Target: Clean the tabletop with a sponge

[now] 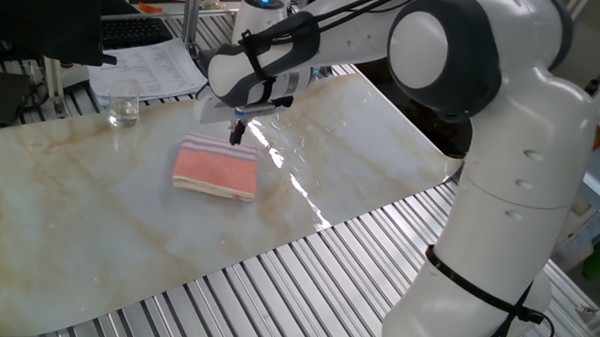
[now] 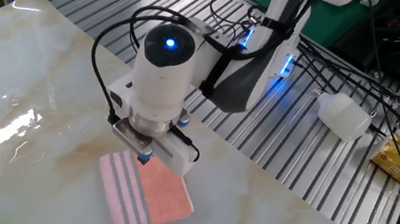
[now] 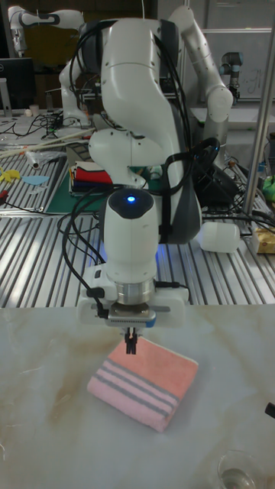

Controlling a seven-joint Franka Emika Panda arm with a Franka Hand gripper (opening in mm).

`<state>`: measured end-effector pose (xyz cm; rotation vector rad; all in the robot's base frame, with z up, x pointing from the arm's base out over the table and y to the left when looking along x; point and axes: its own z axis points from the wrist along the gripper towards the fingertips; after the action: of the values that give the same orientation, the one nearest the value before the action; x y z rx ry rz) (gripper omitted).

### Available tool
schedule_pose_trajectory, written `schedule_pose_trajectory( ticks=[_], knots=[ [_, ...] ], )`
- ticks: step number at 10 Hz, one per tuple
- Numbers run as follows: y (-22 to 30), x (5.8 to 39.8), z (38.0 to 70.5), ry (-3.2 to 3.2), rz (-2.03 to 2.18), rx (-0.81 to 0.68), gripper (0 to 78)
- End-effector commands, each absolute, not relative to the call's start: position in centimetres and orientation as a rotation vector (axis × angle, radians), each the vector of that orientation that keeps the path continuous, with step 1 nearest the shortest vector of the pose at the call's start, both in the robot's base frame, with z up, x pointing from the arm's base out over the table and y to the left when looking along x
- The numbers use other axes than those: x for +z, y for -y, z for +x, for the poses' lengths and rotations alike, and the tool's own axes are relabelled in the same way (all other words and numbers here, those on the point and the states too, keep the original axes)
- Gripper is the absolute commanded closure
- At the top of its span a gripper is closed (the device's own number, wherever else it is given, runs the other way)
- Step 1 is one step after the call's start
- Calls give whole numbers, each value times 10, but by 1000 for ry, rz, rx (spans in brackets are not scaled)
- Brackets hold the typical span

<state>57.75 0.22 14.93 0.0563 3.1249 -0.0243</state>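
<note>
In one fixed view, the sponge (image 1: pixel 216 169) lies flat on the marble surface (image 1: pixel 98 222), its striped edge toward the far side. The tool (image 1: pixel 235 134) hangs just above that far edge, fingers drawn together and holding nothing. A glass (image 1: pixel 123 108) stands well apart near the surface's far edge.

In the other fixed view, the tool (image 2: pixel 143 158) points down over the sponge (image 2: pixel 146 193).

In the tall fixed view, the tool (image 3: pixel 131 345) sits with its narrow tips together over the sponge (image 3: pixel 143 383).
</note>
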Motion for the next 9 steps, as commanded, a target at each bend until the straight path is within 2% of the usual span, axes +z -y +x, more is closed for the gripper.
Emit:
schedule_pose_trajectory(
  ticks=[1,9],
  knots=[
    [-6,143,581,-3115,66,-5,776],
    [-27,128,588,-3092,94,-8,776]
  ],
)
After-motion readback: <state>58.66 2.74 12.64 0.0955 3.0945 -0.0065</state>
